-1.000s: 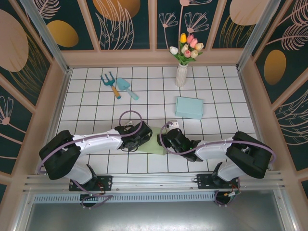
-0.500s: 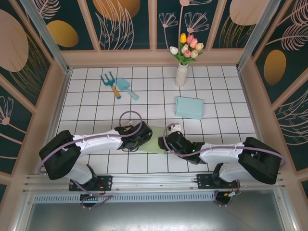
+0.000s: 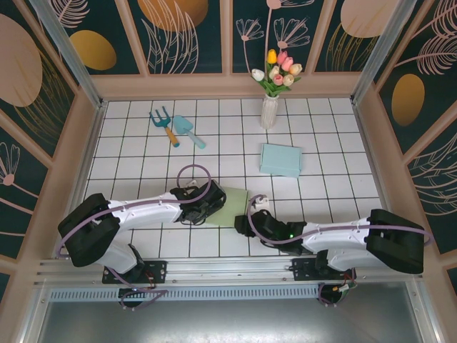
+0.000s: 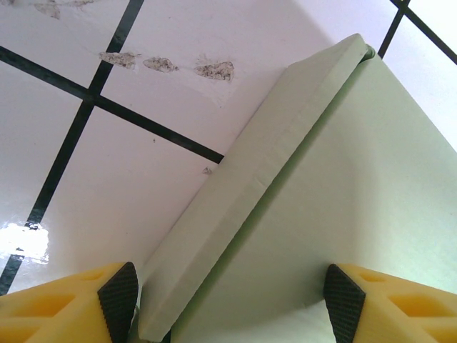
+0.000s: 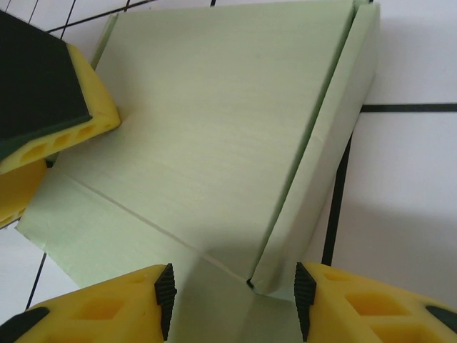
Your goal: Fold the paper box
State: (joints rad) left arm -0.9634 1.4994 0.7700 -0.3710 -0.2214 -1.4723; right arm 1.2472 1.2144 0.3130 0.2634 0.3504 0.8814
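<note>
The pale green paper box (image 3: pixel 232 202) lies mostly flat on the white tiled table, between my two grippers. In the left wrist view its folded side flap (image 4: pixel 243 193) runs diagonally up from between my fingers. My left gripper (image 4: pixel 232 304) is open and straddles that flap's near end, at the box's left edge (image 3: pixel 207 205). My right gripper (image 5: pixel 235 300) is open at the box's near right corner (image 3: pixel 245 223). Its pads stand either side of the raised right flap (image 5: pixel 325 164) without touching it. One yellow finger of the left gripper (image 5: pixel 50 100) rests on the panel's far left.
A closed teal box (image 3: pixel 280 159) lies behind and to the right. A vase of tulips (image 3: pixel 270 107) stands at the back, and a garden fork (image 3: pixel 164 125) and trowel (image 3: pixel 188 131) lie at the back left. Wooden walls enclose the table.
My right gripper has drawn back toward the near edge, uncovering more of the green box, and its jaws have narrowed a little. The left gripper has stayed put.
</note>
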